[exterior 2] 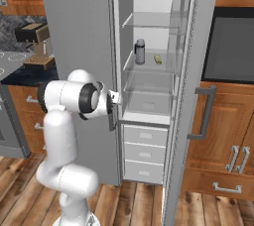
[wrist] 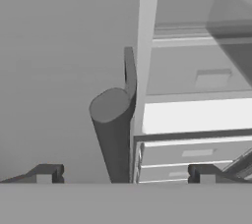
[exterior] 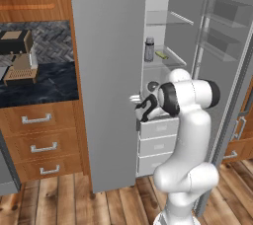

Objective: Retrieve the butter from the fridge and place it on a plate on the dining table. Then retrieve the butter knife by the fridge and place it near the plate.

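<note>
One small pale-yellow stick, the butter [exterior 2: 158, 59], lies on a clear shelf [exterior 2: 149, 66] inside the open fridge [exterior 2: 79, 31], well above the claw [wrist: 125, 174] and off to its far side, deeper in the compartment. Just beside the butter, nearer the closed door, a grey cylindrical can [exterior 2: 140, 51] stands upright on the same shelf. The claw itself sits low by comparison, above the level of the top white drawer [exterior 2: 145, 135], close to the edge of the fridge's closed left door. Its two dark fingertips [wrist: 47, 174] stand spread as wide as they go, and nothing is held between them. In the hand view the upper end of the closed door's vertical grey bar handle [wrist: 115, 129] rises between the fingertips, ahead of them; whether either tip touches it cannot be told. Beyond the handle the white drawers stack downward, with the white interior above them. The right fridge door [exterior 2: 191, 96] stands swung open, away from the claw on the far side. Behind the claw, on the other side of the closed door, a coffee machine [exterior: 20, 56] rests on a dark counter [exterior: 49, 88] over wooden drawers [exterior: 42, 140].
</note>
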Controlling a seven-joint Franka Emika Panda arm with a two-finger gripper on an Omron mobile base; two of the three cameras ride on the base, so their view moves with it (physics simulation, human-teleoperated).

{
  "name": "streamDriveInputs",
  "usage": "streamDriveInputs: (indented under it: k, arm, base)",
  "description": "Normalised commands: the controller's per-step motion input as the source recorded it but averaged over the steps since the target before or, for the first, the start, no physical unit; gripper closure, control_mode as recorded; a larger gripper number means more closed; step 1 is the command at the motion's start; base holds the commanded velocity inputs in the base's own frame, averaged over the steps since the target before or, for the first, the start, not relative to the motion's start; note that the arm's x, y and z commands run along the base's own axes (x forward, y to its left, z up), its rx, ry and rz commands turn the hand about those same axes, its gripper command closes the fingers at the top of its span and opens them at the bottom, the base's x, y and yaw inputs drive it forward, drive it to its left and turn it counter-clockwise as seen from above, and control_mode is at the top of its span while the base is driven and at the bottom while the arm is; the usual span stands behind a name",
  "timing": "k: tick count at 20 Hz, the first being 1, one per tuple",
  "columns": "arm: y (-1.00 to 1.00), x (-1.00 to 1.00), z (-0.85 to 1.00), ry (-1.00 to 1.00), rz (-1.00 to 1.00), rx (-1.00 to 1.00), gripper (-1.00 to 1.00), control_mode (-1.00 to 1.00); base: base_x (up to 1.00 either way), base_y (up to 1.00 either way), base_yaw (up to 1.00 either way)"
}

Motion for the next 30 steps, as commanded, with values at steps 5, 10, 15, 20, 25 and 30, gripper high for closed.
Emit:
streamDriveInputs:
  k: [5,10,15,20,25,30]
  arm:
    - [0.16,0.35,-0.24,-0.03,0.00,0.00,-1.00,-1.00]
    - [0.12,0.35,-0.16,-0.02,0.00,0.00,-1.00,-1.00]
    - [0.00,0.26,-0.05,0.00,0.00,0.00,1.00,-1.00]
    - [0.00,0.05,0.00,0.00,0.00,0.00,1.00,-1.00]
    - [0.00,-0.05,0.00,0.00,0.00,0.00,1.00,-1.00]
    - [0.13,-0.85,0.11,0.00,0.00,-0.02,1.00,-1.00]
  base:
    - [0.00,0.00,0.00]
    - [0.00,0.00,0.00]
    - [0.00,0.00,0.00]
    - [0.00,0.00,0.00]
    - [0.00,0.00,0.00]
    - [0.00,0.00,0.00]
